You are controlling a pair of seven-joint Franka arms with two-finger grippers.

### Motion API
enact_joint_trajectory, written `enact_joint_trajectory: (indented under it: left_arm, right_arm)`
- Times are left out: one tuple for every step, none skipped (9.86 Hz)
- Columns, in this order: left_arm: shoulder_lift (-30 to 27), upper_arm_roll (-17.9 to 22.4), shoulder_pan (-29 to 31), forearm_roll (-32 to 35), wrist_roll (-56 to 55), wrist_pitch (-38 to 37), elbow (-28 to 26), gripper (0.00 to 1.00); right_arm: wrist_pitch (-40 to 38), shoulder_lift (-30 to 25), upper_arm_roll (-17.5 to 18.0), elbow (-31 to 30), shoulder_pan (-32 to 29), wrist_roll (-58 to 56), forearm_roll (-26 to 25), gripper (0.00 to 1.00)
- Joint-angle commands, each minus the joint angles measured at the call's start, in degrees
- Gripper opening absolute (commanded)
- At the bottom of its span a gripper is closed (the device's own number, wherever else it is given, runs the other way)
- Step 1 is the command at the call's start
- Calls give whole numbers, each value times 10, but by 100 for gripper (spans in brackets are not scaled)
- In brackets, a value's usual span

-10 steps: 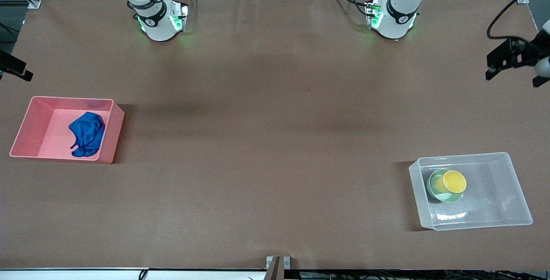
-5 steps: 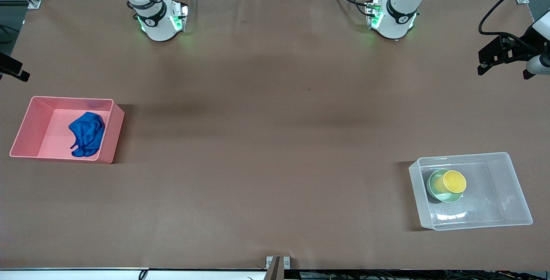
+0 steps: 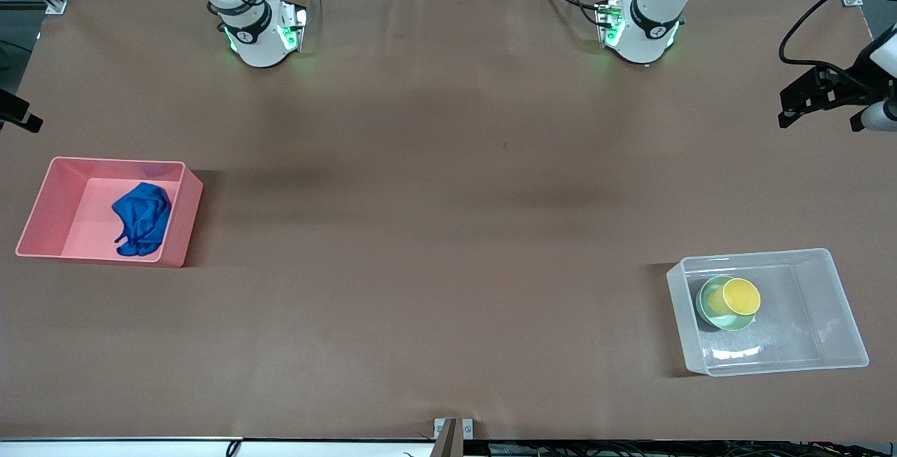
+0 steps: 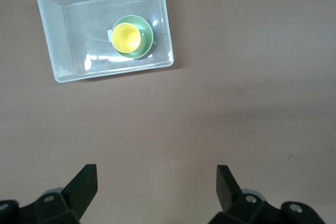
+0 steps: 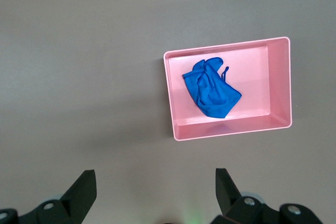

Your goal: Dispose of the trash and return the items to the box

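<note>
The royal-blue drawstring pouch lies crumpled in the pink bin (image 3: 59, 198) at the right arm's end of the table; the right wrist view also shows the pouch (image 5: 210, 88). The yellow cup (image 3: 741, 296) stands in the mint-green bowl (image 3: 722, 318), inside the clear box (image 3: 806, 313) at the left arm's end. The left wrist view shows the cup (image 4: 126, 37), the bowl (image 4: 147, 38) and the box (image 4: 73, 35). My left gripper (image 4: 157, 187) is open and empty, high over bare table. My right gripper (image 5: 156, 190) is also open, empty and high.
In the front view my left gripper (image 3: 799, 103) hangs over the table's edge at the left arm's end. My right gripper (image 3: 17, 115) shows only partly at the other end. The pink bin (image 5: 262, 77) has brown table all round it.
My left gripper has drifted a little toward the robots' side of the table. My right gripper has slid farther out of the front view. The pouch, cup, bowl and both containers have not moved.
</note>
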Motion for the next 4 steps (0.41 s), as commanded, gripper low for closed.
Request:
enact_joint_trajectory:
  left_arm:
    - [-2, 1, 4, -19, -5, 18, -31, 100]
    - [-2, -1, 4, -19, -6, 18, -32, 100]
    - [-1, -1, 4, -16, -6, 18, -33, 100]
    - [0, -1, 4, -15, -6, 19, -32, 100]
  right_arm:
    - [-3, -4, 7, -8, 3, 2, 17, 100]
    - [-15, -4, 7, -8, 5, 1, 17, 100]
    - [-15, -3, 8, -7, 4, 0, 17, 100]
    - [-15, -4, 8, 0, 8, 1, 17, 100]
